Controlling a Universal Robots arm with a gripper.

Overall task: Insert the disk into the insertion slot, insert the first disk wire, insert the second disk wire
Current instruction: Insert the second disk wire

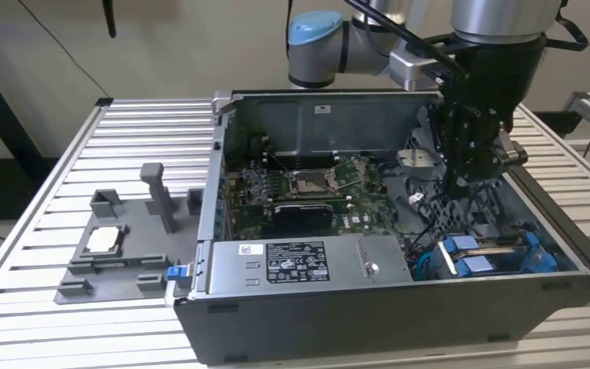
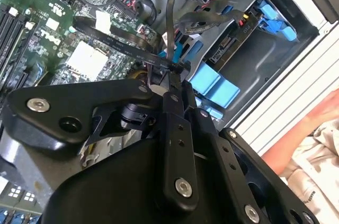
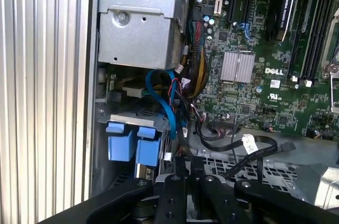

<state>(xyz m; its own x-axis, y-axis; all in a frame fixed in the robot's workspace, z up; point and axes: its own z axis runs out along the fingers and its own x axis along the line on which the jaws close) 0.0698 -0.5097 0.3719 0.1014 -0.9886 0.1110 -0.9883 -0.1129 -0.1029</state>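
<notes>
Jaws pinch blk wire (image 2: 168,12) in the second wrist view; exterior view shows disk (image 1: 476,265) seated in slot.

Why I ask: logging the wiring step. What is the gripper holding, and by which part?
The gripper seems to pinch a black wire partway along its length.

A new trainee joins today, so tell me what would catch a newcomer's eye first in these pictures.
The black robot arm reaches down into the open computer case on the slatted table, its gripper shut on a black wire. The bright blue disk carrier stands out in the case's corner on the exterior view's right, beside the green motherboard.
</notes>
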